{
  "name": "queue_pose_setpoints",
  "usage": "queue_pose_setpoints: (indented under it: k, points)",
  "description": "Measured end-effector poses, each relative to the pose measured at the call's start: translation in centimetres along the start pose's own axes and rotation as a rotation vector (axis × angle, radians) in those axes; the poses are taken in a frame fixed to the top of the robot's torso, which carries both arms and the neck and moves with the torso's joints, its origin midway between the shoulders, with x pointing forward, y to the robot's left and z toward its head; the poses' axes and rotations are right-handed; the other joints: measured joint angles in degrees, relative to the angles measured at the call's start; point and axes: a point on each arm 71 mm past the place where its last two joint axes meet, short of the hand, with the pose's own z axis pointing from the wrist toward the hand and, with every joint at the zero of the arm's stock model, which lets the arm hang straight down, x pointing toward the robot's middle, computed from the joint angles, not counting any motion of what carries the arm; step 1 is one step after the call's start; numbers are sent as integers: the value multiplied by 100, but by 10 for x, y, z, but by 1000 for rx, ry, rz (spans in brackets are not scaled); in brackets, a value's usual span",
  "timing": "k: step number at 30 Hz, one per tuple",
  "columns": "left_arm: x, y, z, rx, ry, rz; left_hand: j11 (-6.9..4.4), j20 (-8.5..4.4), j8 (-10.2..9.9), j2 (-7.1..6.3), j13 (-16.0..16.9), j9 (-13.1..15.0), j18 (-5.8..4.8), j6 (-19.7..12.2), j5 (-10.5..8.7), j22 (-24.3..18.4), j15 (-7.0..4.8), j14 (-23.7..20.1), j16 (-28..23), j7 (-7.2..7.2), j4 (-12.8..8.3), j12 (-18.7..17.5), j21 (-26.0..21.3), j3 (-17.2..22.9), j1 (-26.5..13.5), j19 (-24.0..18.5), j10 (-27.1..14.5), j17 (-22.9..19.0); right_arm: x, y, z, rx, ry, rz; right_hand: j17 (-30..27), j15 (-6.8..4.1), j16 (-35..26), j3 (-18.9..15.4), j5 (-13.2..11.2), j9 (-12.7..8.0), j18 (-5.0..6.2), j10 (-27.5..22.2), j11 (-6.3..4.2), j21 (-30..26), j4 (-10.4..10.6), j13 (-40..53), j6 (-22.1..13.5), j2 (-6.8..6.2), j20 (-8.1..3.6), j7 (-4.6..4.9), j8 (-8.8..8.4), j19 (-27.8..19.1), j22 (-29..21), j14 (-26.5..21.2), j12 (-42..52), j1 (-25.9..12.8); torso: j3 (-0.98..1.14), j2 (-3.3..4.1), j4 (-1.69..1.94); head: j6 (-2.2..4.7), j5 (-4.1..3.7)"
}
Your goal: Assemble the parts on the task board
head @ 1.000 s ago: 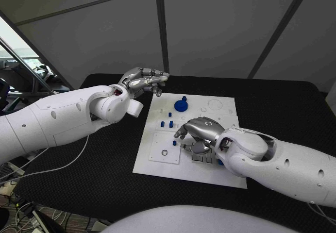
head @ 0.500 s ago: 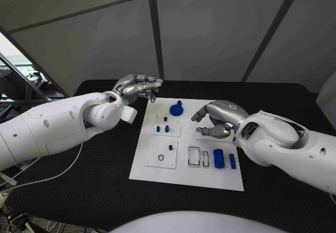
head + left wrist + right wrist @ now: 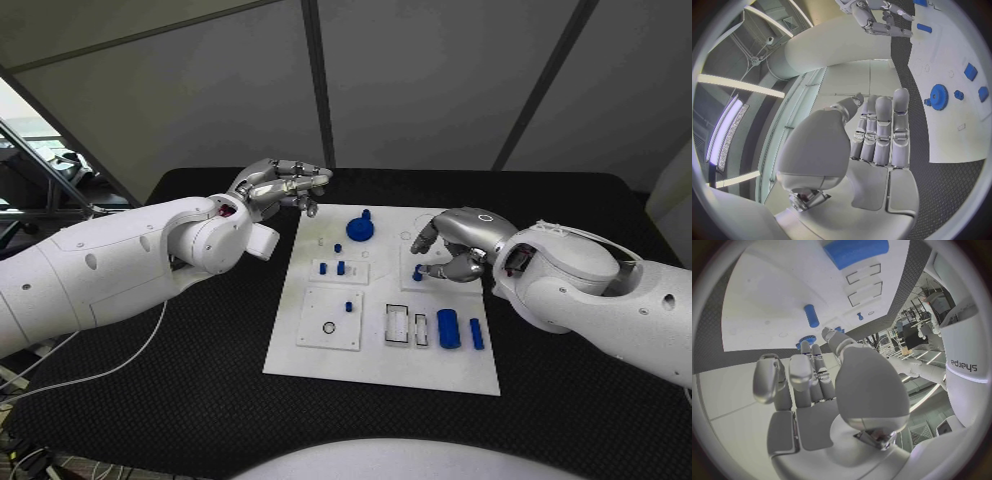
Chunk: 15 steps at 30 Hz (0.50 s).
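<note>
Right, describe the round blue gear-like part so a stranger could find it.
Start at the white task board in the middle of the black table. At its far edge, near the left hand, sits the blue toothed disc: it is round and wide, unlike the slim pegs and bars.

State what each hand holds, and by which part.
Left hand: nothing visible. Right hand: a small blue part sits at its fingertips; the hold cannot be told.

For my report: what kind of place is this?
Probably a robotics lab or test cell: a black table carries a white task board with blue parts, and grey panel walls stand behind.
</note>
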Motion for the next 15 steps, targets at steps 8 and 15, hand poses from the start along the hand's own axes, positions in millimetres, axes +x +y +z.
queue_pose_setpoints:
  k: [8, 15]
  points:
    - [0, 0, -1, 0, 1, 0, 0, 0, 23, 0, 0, -1, 0, -21, 0, -5, 20, -20, -22, 21, 0, 0, -45, 0, 0, 0, 1, -12, 7, -3, 5, 27, 76, -26, -68, 0, -26, -24, -61, 0, 1, 0, 0, 0, 11, 5, 56, 65, 0, -5, 0, 0, -9, 0, 89, 65, -1, 1, 4, -18, 19]
    - [0, 0, -1, 0, 1, 0, 1, 0, 23, 0, 0, -1, 0, -21, 0, -5, 20, -20, -22, 21, 0, 0, -45, 0, 0, 0, 1, -11, 10, -2, 8, 35, 103, -37, -118, 0, -52, -24, -61, -1, 1, 34, -33, 0, 11, 5, 116, 115, 0, -10, 0, 0, -9, 0, 155, 114, 1, -2, 4, -18, 22]
